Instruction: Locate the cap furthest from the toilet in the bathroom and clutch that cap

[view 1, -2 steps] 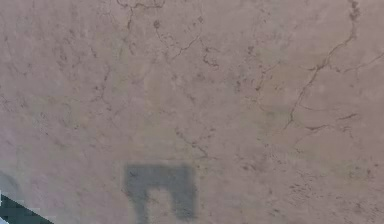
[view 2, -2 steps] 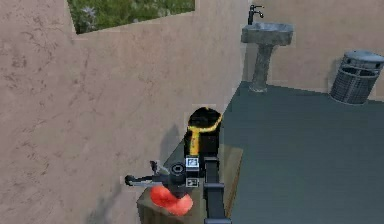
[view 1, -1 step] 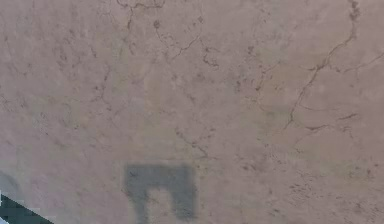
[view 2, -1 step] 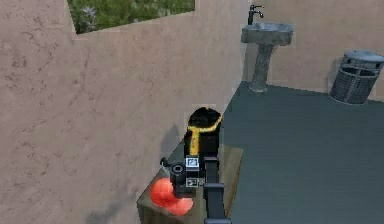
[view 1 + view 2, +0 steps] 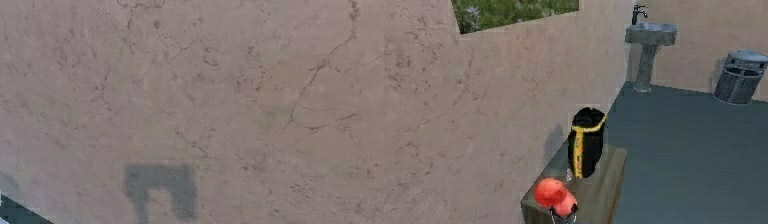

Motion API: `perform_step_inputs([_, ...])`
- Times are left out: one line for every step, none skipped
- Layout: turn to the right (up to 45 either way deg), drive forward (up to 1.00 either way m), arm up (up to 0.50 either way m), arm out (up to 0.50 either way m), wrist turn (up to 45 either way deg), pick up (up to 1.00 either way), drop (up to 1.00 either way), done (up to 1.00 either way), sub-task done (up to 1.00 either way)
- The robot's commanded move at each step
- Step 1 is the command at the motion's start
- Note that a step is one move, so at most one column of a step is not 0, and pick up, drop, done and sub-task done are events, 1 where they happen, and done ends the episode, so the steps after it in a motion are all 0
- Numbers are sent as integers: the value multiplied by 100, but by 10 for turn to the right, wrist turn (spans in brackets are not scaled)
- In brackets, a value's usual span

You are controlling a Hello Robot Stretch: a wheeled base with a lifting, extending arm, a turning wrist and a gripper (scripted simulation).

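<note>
In the forward view we face a pinkish-beige marbled wall (image 5: 200,80) at close range, crossed by thin dark veins. A sliver of dark floor shows at the bottom left corner.

In the arm side view the same marbled wall runs up the left. A picture near the top shows green foliage. Against the wall stands a small olive-brown side table (image 5: 606,180). On the table, toward its far end, stands an upright black thing with yellow trim (image 5: 587,140). At the table's near end lies a red rounded thing (image 5: 554,194), domed like a cap, though it is too small for us to be sure. The two are near each other but apart.

Farther out, a grey pedestal sink (image 5: 650,45) with a dark faucet stands against the back wall. A grey slatted waste bin (image 5: 741,76) sits to its right on the blue-grey floor (image 5: 684,150).

We cannot tell how the gripper's fingers stand.
</note>
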Motion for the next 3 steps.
perform_step_inputs([0,0,0,0,0,100,0,0,0])
perform_step_inputs([0,0,10,0,0,0,0,0,0])
perform_step_inputs([0,0,0,0,0,0,0,100,0])
